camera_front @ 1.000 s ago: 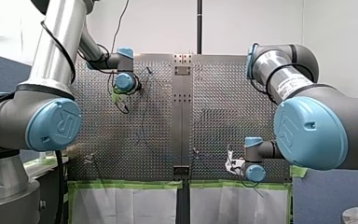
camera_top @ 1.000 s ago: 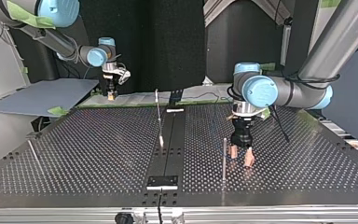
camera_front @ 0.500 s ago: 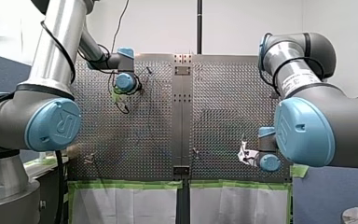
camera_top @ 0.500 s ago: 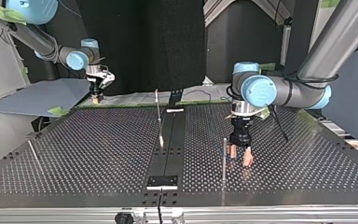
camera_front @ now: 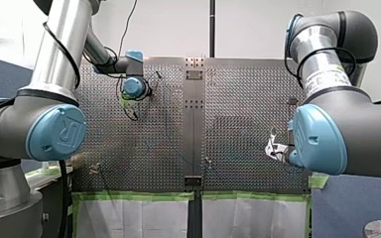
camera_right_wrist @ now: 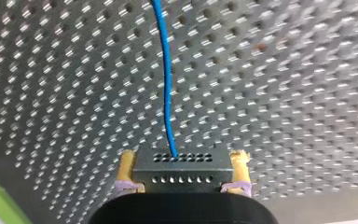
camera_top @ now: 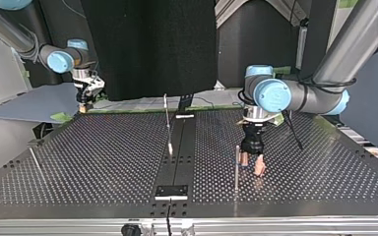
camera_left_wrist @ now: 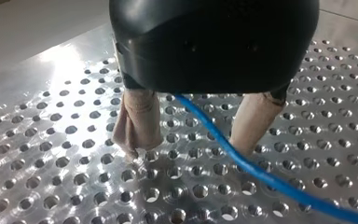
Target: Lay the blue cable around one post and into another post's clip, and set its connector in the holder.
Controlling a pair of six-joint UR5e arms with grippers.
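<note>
The blue cable (camera_left_wrist: 242,163) runs loosely between the beige fingers (camera_left_wrist: 137,123) of my left gripper (camera_left_wrist: 191,144), which stands open just above the perforated table. In the top view that gripper (camera_top: 252,164) hangs beside a thin upright post (camera_top: 236,169). My right gripper (camera_right_wrist: 182,183) has its yellow pads (camera_right_wrist: 127,168) shut on the black connector (camera_right_wrist: 182,170), and the cable (camera_right_wrist: 165,79) leads away from it over the table. In the top view my right gripper (camera_top: 83,104) hovers at the table's far left corner.
A leaning post (camera_top: 168,123) stands by the centre strip, and another thin post (camera_top: 35,161) at the top view's left. A small dark plate (camera_top: 172,191) lies on the strip near the front edge. A grey board (camera_top: 39,101) lies beyond the far left corner.
My right arm has carried the connector toward the top view's left, out to the table's far corner. My left gripper has stayed by the post, still open.
</note>
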